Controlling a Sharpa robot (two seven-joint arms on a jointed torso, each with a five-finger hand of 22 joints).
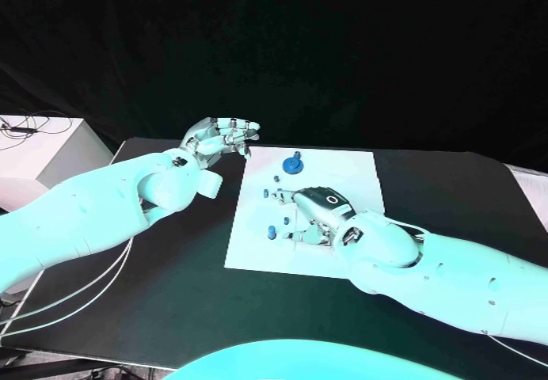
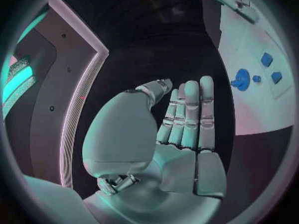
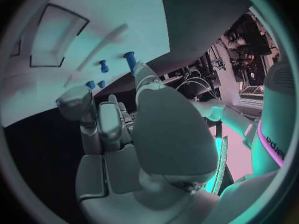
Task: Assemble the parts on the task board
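The white task board [image 1: 343, 170] lies in the middle of the black table. A round blue part [image 1: 294, 165] stands near its far edge, and small blue parts [image 1: 271, 232] dot its left side. My right hand [image 1: 320, 207] lies back-up over the board's middle with its fingers bent, well above the small parts. In the right wrist view, blue pegs [image 3: 129, 59] stand just beyond its fingers [image 3: 77, 102], whose tips are hidden. My left hand [image 1: 222, 138] hovers at the board's far left corner, palm [image 2: 181, 164] bare and fingers straight. The left wrist view also shows the round part [image 2: 241, 78].
A white box [image 1: 46, 150] with cables stands off the table's far left corner. Bare black table [image 1: 171, 269] lies to the left and front of the board.
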